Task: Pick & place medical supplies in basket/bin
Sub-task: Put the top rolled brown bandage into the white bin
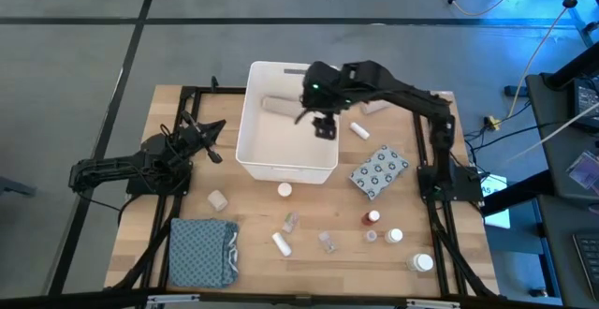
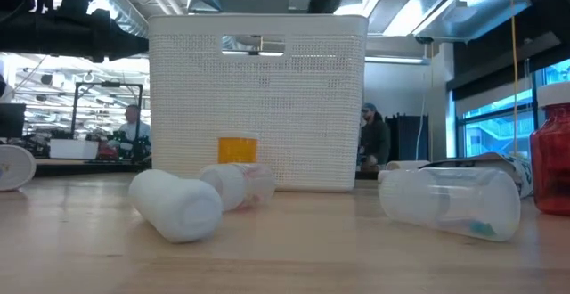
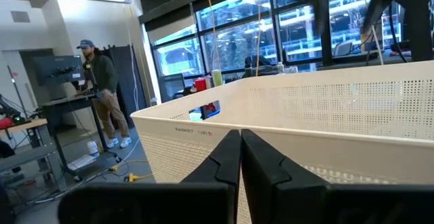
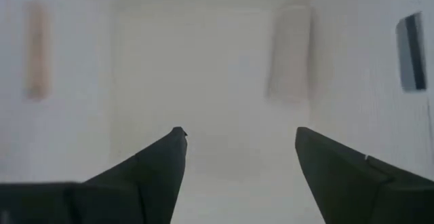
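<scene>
The white tub (image 1: 251, 150) stands at the table's middle, far side; its perforated wall (image 2: 258, 98) fills the low view. My right gripper (image 1: 323, 125) hangs open over the tub's right part, holding nothing (image 4: 237, 149). One beige bandage roll (image 1: 278, 105) lies on the tub floor near the far wall (image 4: 290, 51). On the table lie the grey dotted packet (image 1: 378, 170), a white-capped red bottle (image 1: 372, 217), white bottles (image 1: 282, 243) and clear vials (image 1: 327, 242). My left gripper (image 1: 215, 133) rests shut left of the tub (image 3: 240, 159).
A folded blue-grey cloth (image 1: 202, 251) lies at the near left corner. A beige roll (image 1: 218, 198) sits near the tub's near left corner, two more items (image 1: 358, 129) right of the tub. People stand in the room beyond the table (image 3: 102, 88).
</scene>
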Robot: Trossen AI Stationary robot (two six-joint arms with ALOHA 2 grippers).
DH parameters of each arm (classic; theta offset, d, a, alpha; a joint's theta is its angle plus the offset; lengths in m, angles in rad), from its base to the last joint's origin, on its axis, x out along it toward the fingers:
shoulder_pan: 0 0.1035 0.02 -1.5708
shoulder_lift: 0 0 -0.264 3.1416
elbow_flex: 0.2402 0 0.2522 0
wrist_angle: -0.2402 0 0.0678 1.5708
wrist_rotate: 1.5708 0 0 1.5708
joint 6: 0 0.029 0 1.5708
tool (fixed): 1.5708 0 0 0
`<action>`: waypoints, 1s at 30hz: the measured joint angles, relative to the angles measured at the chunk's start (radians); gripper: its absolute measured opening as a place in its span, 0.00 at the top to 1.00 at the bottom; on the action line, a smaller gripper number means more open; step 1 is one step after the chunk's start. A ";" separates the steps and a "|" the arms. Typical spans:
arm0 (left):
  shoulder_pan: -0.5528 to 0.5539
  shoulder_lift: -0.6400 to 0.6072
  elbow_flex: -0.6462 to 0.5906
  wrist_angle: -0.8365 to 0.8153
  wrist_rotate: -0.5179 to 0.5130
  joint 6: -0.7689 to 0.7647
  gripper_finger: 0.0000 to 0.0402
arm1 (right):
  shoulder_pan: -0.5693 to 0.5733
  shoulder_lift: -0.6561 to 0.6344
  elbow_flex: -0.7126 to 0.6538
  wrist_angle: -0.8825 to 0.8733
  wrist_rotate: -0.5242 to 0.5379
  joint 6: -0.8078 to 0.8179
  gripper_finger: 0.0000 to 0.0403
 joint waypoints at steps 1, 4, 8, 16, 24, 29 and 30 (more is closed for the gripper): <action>0.000 0.000 0.000 0.000 0.000 0.000 0.99 | 0.010 -0.018 0.000 -0.020 0.000 0.011 0.32; 0.000 0.000 0.000 0.000 0.000 0.000 0.98 | 0.034 -0.083 0.000 -0.079 0.001 0.039 0.32; 0.000 0.000 0.000 0.000 0.000 0.000 0.98 | 0.049 -0.161 -0.005 -0.153 0.017 0.063 0.32; 0.000 0.000 0.000 0.000 0.000 -0.001 0.98 | 0.033 -0.394 -0.289 -0.124 0.165 0.049 0.32; 0.000 0.000 0.000 0.000 0.000 -0.001 0.98 | -0.036 -0.615 -0.705 0.123 0.256 -0.035 0.32; 0.000 0.000 0.000 0.000 0.000 -0.001 0.98 | -0.063 -0.661 -0.900 0.277 0.256 -0.102 0.32; 0.000 0.000 0.000 0.000 0.000 -0.001 0.98 | -0.066 -0.661 -0.931 0.298 0.256 -0.109 0.32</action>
